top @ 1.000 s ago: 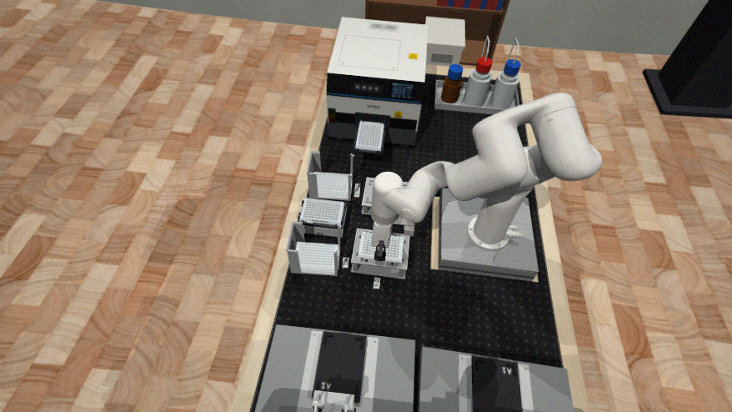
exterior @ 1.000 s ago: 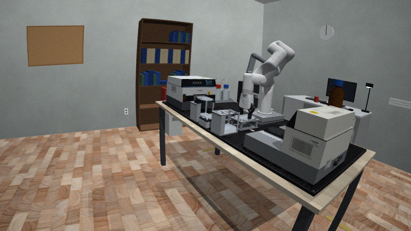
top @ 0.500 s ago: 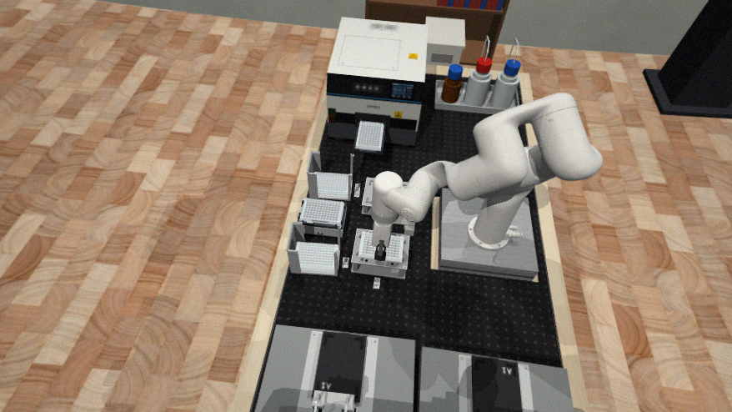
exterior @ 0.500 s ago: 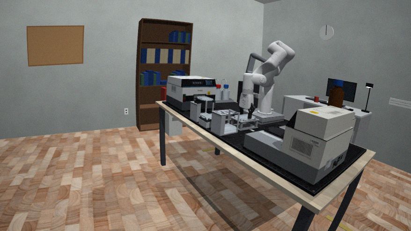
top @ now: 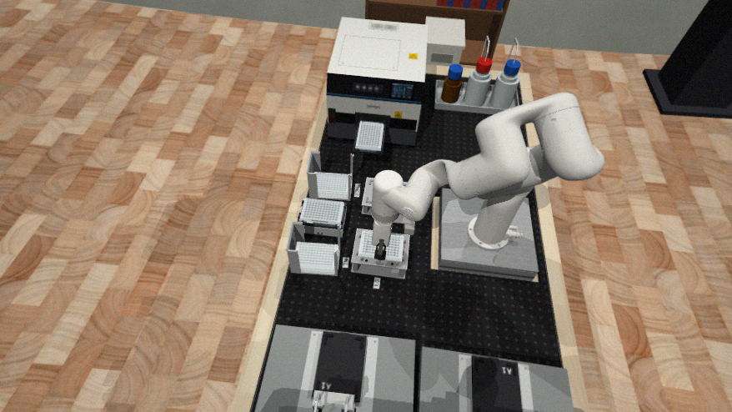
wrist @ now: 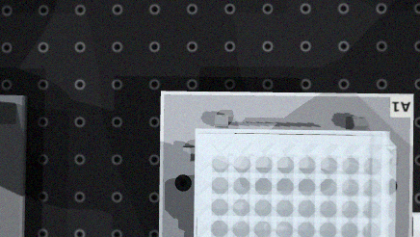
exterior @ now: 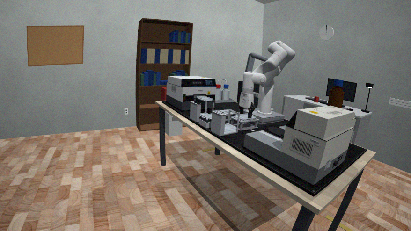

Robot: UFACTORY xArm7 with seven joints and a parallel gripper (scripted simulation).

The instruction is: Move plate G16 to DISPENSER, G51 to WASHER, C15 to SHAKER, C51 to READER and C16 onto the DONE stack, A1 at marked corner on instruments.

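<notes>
My gripper (top: 379,251) (exterior: 250,111) reaches straight down onto a white well plate (top: 366,243) (wrist: 289,183) at a grey open-framed station (top: 378,270) (wrist: 178,116) in the middle of the deck. It is shut on this plate across its width. The station's A1 mark (wrist: 401,107) shows at its far right corner in the wrist view. The plate's label is not readable and the fingers are out of the wrist view. Another plate (top: 369,135) lies on the tray of the big white instrument (top: 378,51) at the back.
Two walled racks (top: 313,168) (top: 293,245) on the left each hold a plate, with a further plate (top: 321,211) between them. Two grey instruments at the front have bare black nests (top: 340,364) (top: 493,384). Three bottles (top: 478,77) stand at the back; the arm's base (top: 486,230) is to the right.
</notes>
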